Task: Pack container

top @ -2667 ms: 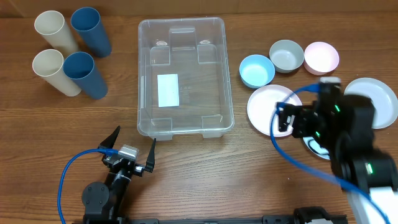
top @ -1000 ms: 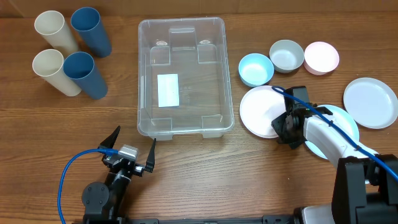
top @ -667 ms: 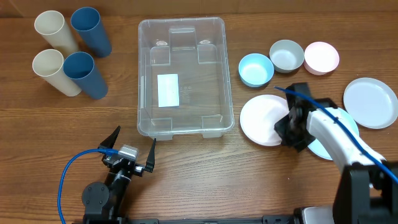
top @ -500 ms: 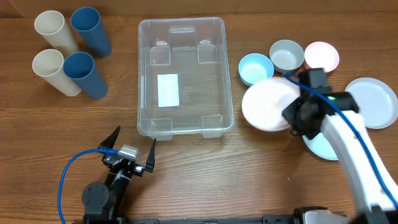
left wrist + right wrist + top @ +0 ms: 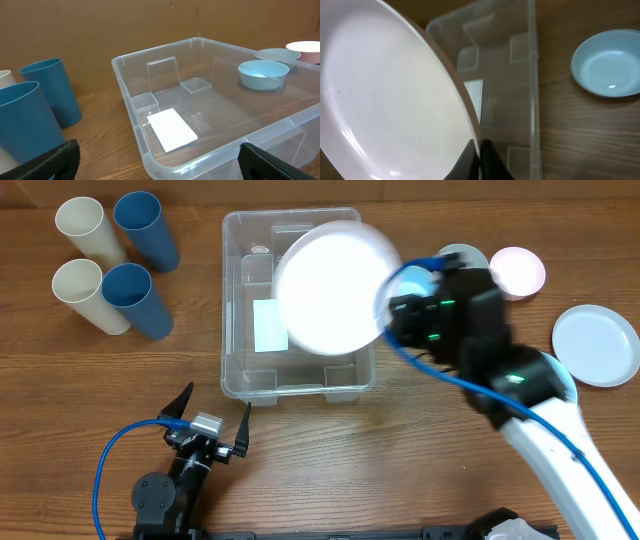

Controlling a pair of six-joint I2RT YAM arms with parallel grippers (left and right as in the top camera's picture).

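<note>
The container (image 5: 240, 370), a clear rectangular bin with a white label on its floor, stands at the table's middle. A white plate (image 5: 330, 288) hangs tilted above its right half, and my right gripper (image 5: 386, 310) is shut on the plate's right rim. In the right wrist view the plate (image 5: 385, 100) fills the left side, its edge pinched in the right gripper (image 5: 480, 152), with the container (image 5: 532, 80) below. My left gripper (image 5: 210, 425) rests open near the front edge, short of the container (image 5: 135, 115); the left gripper (image 5: 160, 172) holds nothing.
Two cream cups (image 5: 85, 225) and two blue cups (image 5: 140, 225) stand at the back left. A light blue bowl (image 5: 610, 67), a grey bowl (image 5: 462, 258) and a pink bowl (image 5: 520, 270) sit at the back right. Another white plate (image 5: 598, 345) lies far right.
My right gripper lifted the white plate off the table and carried it left, up over the container. The left arm has not moved.
</note>
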